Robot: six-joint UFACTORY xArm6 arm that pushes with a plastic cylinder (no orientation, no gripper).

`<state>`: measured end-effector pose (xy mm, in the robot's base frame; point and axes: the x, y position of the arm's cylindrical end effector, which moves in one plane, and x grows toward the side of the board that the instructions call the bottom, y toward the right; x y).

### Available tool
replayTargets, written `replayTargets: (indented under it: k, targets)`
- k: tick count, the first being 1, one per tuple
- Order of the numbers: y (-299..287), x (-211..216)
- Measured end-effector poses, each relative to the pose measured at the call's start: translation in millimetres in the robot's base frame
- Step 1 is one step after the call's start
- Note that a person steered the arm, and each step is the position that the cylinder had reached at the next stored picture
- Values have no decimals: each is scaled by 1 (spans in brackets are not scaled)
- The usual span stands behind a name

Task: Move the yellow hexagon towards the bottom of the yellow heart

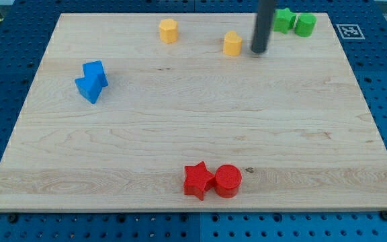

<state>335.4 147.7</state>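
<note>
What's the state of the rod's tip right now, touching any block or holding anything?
My tip: holds nothing, no pincer fitted; it stands just to the view's right of the nearer small yellow block, a narrow gap showing between them.

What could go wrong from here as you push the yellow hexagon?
My tip sits just to the view's right of one small yellow block, apart from it. A push from this side would probably drive it toward the other yellow block, perhaps nudging it. The one farther to the view's left is the hexagon.
</note>
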Motion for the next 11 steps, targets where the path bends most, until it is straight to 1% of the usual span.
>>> replayTargets:
  k: [1,2,3,4,6,7,8,9,10,11]
  targets:
    - [5,-5]
    - [-10,-46]
    - [-41,-80]
    - [-88,-105]
    - [-239,-129]
    - [-248,-117]
    - [-196,-71]
    - [-121,-27]
    - [-66,-9]
    - [-87,-9]
